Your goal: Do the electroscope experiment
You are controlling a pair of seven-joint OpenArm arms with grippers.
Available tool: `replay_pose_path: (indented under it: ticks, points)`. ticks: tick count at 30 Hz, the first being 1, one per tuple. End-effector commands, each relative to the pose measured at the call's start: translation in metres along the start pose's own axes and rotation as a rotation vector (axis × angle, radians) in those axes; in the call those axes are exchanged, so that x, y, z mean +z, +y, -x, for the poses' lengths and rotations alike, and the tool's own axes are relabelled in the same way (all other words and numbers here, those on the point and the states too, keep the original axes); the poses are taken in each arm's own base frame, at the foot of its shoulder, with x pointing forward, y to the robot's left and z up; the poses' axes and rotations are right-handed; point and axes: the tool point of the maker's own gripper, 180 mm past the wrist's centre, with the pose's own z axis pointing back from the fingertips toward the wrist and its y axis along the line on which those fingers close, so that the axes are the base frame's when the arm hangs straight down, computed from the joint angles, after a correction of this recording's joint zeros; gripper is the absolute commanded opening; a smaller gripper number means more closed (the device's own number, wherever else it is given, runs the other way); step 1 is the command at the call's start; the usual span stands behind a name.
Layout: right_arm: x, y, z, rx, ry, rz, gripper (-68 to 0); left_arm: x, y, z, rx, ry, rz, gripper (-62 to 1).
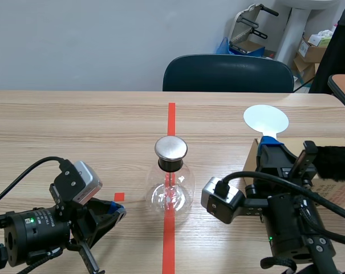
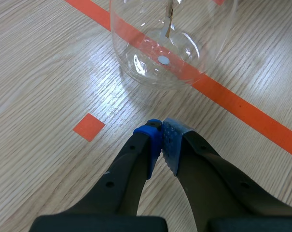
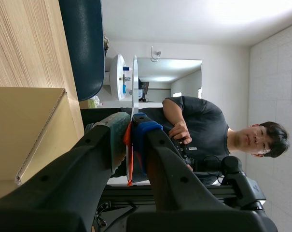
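- No text, brand or number can be read in any view.
- The cardboard box (image 1: 335,197) on the worktop (image 1: 75,123), beside the right arm, carries faint reddish print, too small to make out.
- The cartons (image 1: 312,48) on the floor behind the worktop bear pale labels, illegible.

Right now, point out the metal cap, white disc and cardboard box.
metal cap (image 1: 171,148): scene view, centre of top.
white disc (image 1: 266,119): scene view, middle of face.
cardboard box (image 3: 25,125): right wrist view, tan face.
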Motion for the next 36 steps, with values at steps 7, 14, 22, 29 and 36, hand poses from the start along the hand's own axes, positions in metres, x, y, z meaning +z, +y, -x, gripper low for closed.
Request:
replay_pose_path:
  ticks: [7, 14, 22, 29, 36]
  points:
    - [-0.0056, -0.0107, 0.003, -0.006, 0.008, 0.041, -66.5, -0.0023, -0.0026, -0.0116, 0.002, -0.038, 0.008, -59.5]
    - [-0.0056, -0.0106, 0.003, -0.006, 0.008, 0.04, -66.5, -0.0023, -0.0025, -0.0122, 0.002, -0.042, 0.008, -59.5]
    - [-0.0056, -0.0101, 0.0029, -0.004, 0.008, 0.037, -66.5, -0.0023, -0.0025, -0.0122, 0.002, -0.042, 0.008, -59.5]
    - [-0.0055, -0.01, 0.0022, -0.004, 0.004, 0.037, -66.5, -0.0023, -0.0025, -0.0123, 0.002, -0.042, 0.008, -59.5]
    - [-0.0072, -0.0081, 0.0024, -0.035, -0.022, 0.025, -66.5, -0.0023, -0.0026, -0.0123, 0.002, -0.042, 0.008, -59.4]
